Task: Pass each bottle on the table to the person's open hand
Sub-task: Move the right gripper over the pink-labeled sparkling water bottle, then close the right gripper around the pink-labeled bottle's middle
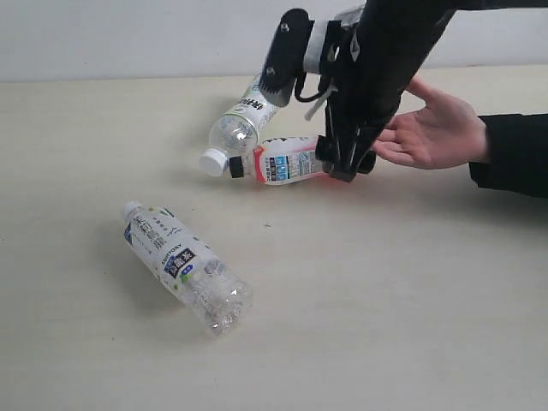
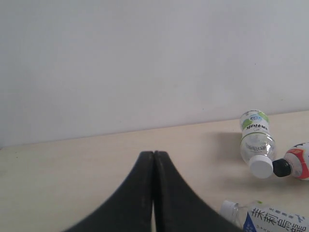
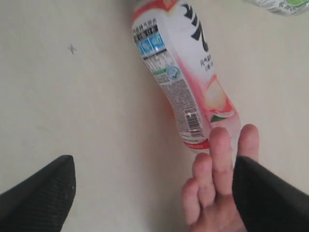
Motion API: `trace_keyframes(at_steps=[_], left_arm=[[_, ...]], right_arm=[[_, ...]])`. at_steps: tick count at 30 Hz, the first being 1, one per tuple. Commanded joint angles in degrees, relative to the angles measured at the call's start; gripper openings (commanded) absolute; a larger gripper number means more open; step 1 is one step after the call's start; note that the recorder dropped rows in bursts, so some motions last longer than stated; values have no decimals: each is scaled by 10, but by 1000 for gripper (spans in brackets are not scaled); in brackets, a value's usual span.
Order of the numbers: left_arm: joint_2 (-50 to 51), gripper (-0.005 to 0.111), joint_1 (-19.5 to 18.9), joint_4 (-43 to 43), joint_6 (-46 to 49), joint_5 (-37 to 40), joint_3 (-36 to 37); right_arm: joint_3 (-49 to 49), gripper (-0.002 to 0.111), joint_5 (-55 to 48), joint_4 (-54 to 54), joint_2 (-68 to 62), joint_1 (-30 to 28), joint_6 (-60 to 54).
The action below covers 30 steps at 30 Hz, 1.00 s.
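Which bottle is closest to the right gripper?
The pink-labelled bottle, the only one with a black cap; its base lies at the right gripper.

A plain whitish wall [image 2: 145,58] stands at the back, smooth and evenly pale across its whole width.

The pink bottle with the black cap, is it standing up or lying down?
Lying down. The pink bottle rests on its side on the table, with its black cap pointing sideways, not up.
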<state>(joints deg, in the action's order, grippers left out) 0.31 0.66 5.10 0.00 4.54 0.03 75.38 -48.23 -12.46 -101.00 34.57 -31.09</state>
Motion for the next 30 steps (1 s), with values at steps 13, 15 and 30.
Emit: trace_keyframes(at_steps=[13,15,30], left_arm=[[-3,0,-1,0,0,-2,0],[-3,0,-1,0,0,-2,0],[-3,0,-1,0,0,-2,0]], right_arm=[[5,82,161,-117,-107,1,-51],[5,82,194,-117,-121,1,-51],[5,82,261,-256,-180,0,65]])
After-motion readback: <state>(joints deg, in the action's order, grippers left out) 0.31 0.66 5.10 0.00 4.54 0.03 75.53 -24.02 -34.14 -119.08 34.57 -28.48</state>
